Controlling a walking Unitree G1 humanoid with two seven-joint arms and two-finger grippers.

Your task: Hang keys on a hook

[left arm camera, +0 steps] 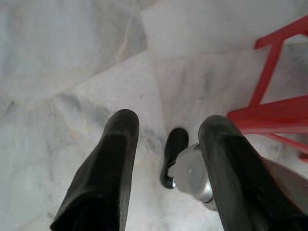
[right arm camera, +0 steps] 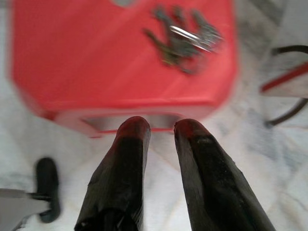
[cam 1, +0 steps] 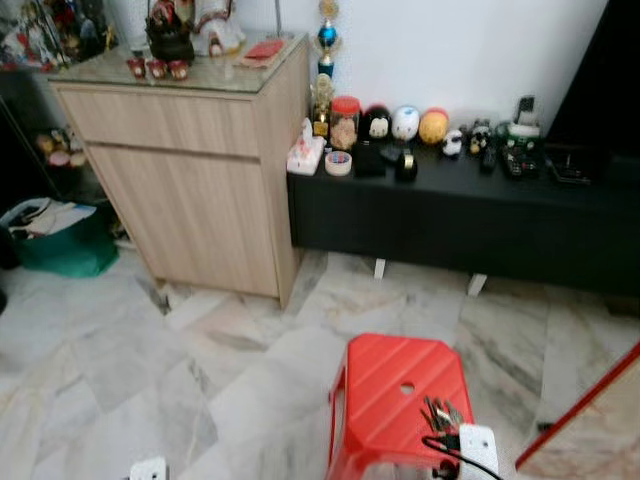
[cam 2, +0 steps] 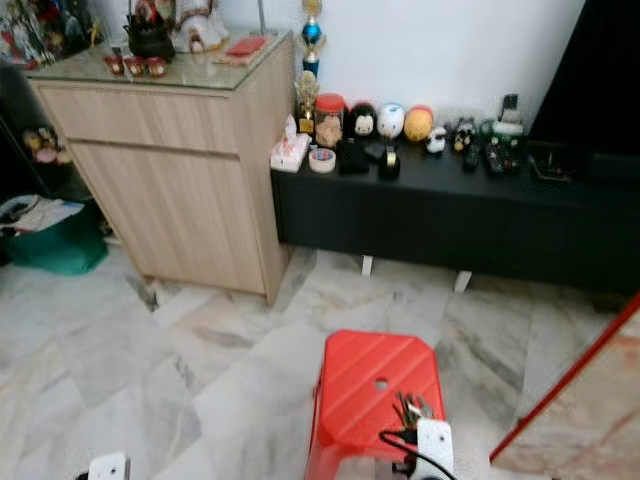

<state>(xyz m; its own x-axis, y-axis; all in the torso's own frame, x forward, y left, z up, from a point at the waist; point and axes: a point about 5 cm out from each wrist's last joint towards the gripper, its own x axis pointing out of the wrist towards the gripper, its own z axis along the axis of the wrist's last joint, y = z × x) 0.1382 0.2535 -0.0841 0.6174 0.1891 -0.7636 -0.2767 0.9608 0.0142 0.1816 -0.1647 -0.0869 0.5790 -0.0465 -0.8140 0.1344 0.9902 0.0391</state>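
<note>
My right gripper (right arm camera: pixel 161 129), fingers slightly parted and empty, hovers short of the red stool (right arm camera: pixel 96 62); keys (right arm camera: pixel 185 38) (loose bunch) could slide off its edge.

One red stool (cam 1: pixel 398 400), near, right of centre. One bunch of keys (cam 1: pixel 440 413) on its near right corner. One wooden cabinet (cam 1: pixel 190 160), far left. One black low bench (cam 1: pixel 460 215), far right. One green bag (cam 1: pixel 62 240), far left. Two grippers: left (left arm camera: pixel 168 132), right (right arm camera: pixel 161 127).
</note>
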